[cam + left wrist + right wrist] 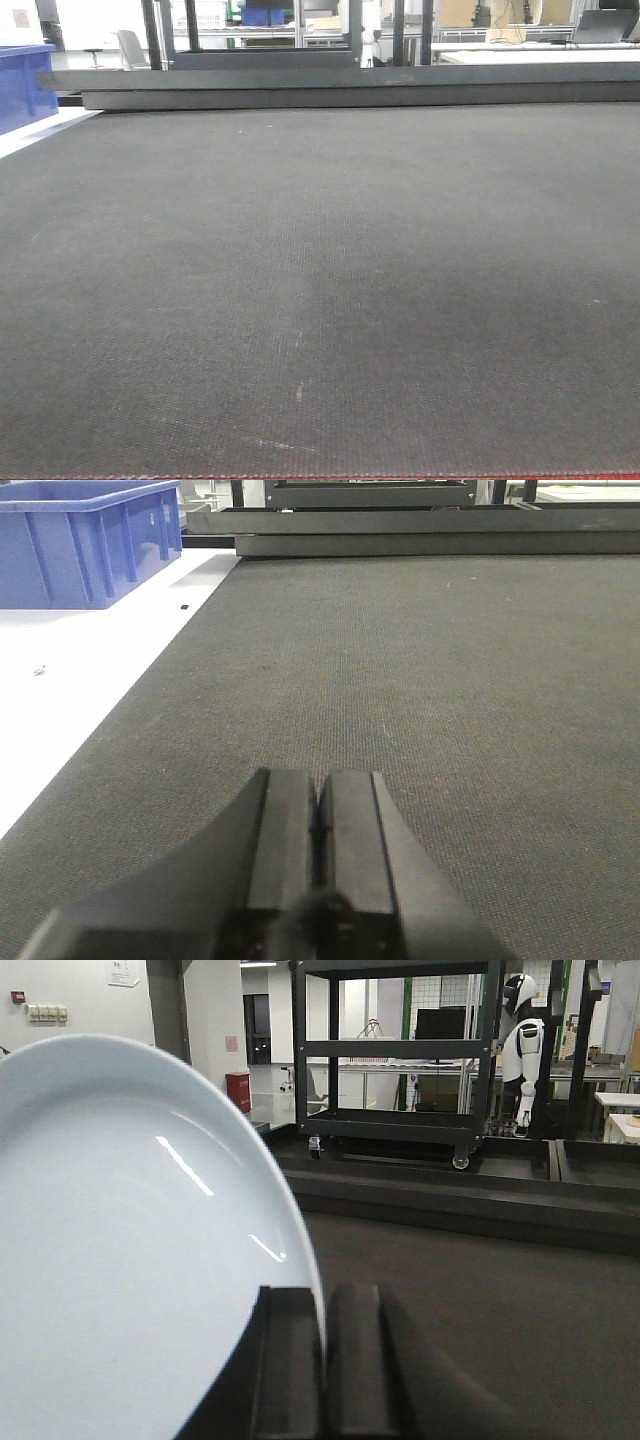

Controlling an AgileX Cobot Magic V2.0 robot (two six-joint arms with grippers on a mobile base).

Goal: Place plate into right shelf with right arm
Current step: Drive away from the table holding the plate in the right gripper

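My right gripper (322,1320) is shut on the rim of the plate (120,1250), a glossy pale white plate that stands on edge and fills the left half of the right wrist view. It is held above the dark mat (500,1290). My left gripper (318,800) is shut and empty, low over the dark mat (400,660). Neither gripper nor the plate shows in the front view. The stainless-steel right shelf is out of view.
A blue crate (85,540) stands on the white surface left of the mat; it also shows in the front view (25,85). A dark raised ledge (340,88) bounds the mat's far edge. A black wheeled rack (395,1060) and a white humanoid figure (525,1050) stand beyond.
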